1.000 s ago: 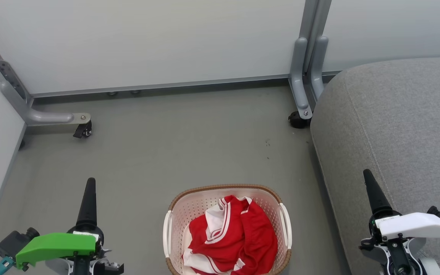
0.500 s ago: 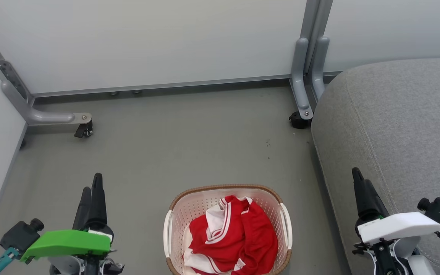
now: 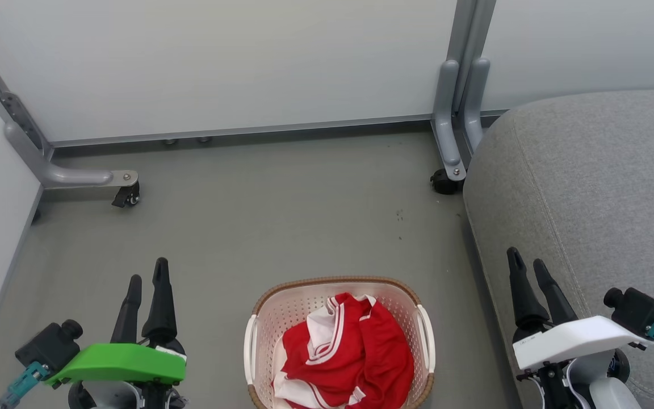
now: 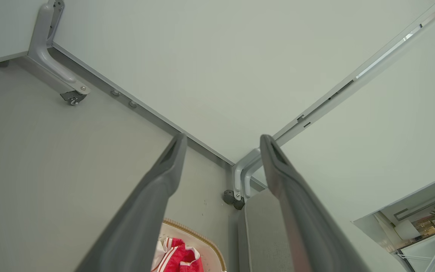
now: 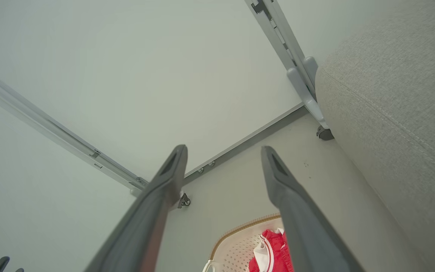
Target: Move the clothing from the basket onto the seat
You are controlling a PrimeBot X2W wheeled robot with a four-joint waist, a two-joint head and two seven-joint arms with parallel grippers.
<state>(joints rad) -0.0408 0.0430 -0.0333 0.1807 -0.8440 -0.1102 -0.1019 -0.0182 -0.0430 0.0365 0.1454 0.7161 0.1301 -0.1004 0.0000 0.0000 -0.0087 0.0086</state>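
The red and white clothing (image 3: 349, 352) lies bunched in the cream basket (image 3: 335, 280), which stands on the floor at the bottom middle of the head view. To the basket's right is the big grey seat (image 3: 588, 182). My left gripper (image 3: 147, 270) stands open left of the basket, above the floor and holding nothing. At the seat's front edge, right of the basket, my right gripper (image 3: 525, 257) is also open and holds nothing. The left wrist view shows the left gripper (image 4: 222, 138) and, low in the frame, the clothing (image 4: 179, 257). The right wrist view shows the right gripper (image 5: 224, 148), the basket (image 5: 240, 230) and the seat (image 5: 391, 113).
Pale partition walls close off the back and left. Their grey metal feet end in castors at the left (image 3: 125, 196) and beside the seat's far corner (image 3: 445, 182). Bare grey floor (image 3: 281, 216) stretches beyond the basket.
Both grippers have turned at the wrist, so two fingers of each now show side by side. The left one has shifted right and the right one left, towards the basket.
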